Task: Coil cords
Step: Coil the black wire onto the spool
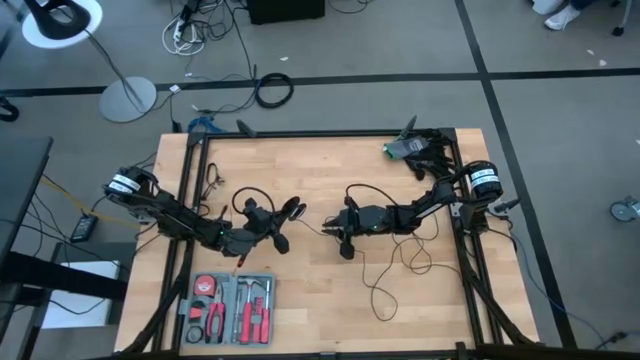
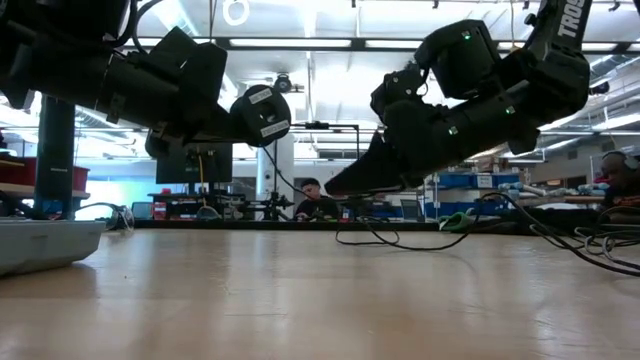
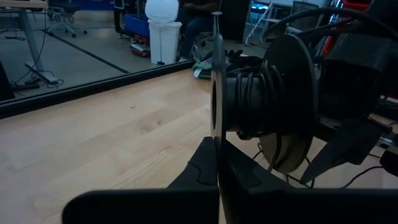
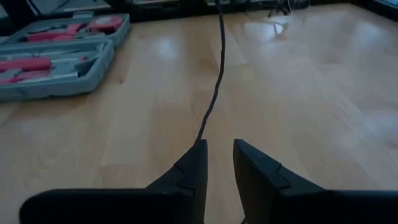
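Note:
The black cord is partly wound on the hub [image 3: 249, 106] of a round black spool-like puck [image 1: 291, 211] with two flat discs. My left gripper [image 1: 272, 226] is shut on the puck, left of the table's middle. From the puck the cord [image 4: 216, 81] runs to my right gripper [image 1: 343, 232], whose fingers stand a narrow gap apart. The rest of the cord lies in loose loops [image 1: 392, 272] on the table, on the near side of the right arm. My left gripper pinches the edge of one thin disc [image 3: 216, 134] of the puck between its two fingers. The disc stands edge-on in the hold, and the puck is clear of the table, its hub lying level. My right gripper meets the cord at the inner edge of one fingertip [image 4: 200, 146]. The cord runs away from that fingertip in a slightly slack, bending line above the table toward the puck. The fingers slope down toward the table's left.
An open grey case of red-handled tools [image 1: 228, 308] lies at the near left and also shows in the right wrist view [image 4: 56, 56]. A green-and-black object [image 1: 402, 149] sits at the far right corner. A dark frame [image 1: 320, 134] rims the table.

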`<action>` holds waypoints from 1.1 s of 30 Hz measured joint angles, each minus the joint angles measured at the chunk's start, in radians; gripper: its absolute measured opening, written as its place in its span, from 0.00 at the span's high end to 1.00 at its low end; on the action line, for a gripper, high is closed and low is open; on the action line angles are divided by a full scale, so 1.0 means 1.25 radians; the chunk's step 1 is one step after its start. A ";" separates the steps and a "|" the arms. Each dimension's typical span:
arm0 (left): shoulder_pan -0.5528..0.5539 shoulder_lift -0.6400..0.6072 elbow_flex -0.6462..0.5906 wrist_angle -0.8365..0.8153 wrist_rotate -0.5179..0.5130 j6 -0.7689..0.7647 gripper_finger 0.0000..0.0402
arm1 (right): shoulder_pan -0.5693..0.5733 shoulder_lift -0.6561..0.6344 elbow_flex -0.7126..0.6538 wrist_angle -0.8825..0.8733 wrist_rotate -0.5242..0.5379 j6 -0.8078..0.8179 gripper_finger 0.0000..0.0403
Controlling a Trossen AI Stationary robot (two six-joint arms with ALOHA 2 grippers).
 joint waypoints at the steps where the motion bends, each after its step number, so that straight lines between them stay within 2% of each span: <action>1: 0.000 0.000 0.000 0.000 0.000 0.000 1.00 | 0.000 0.000 0.000 -0.002 0.000 -0.001 0.81; 10: 0.000 0.000 0.000 0.001 0.000 -0.001 1.00 | 0.002 0.000 0.000 -0.108 -0.001 0.001 0.81; 16: 0.000 0.000 0.000 0.001 0.000 -0.001 1.00 | 0.003 0.000 0.000 -0.106 -0.008 0.002 0.82; 23: 0.000 0.000 0.000 0.000 0.000 -0.001 1.00 | 0.003 0.000 0.000 -0.085 -0.087 0.010 0.83; 33: 0.000 0.000 0.000 0.001 0.000 -0.001 1.00 | -0.001 0.000 0.000 -0.042 -0.082 0.030 0.84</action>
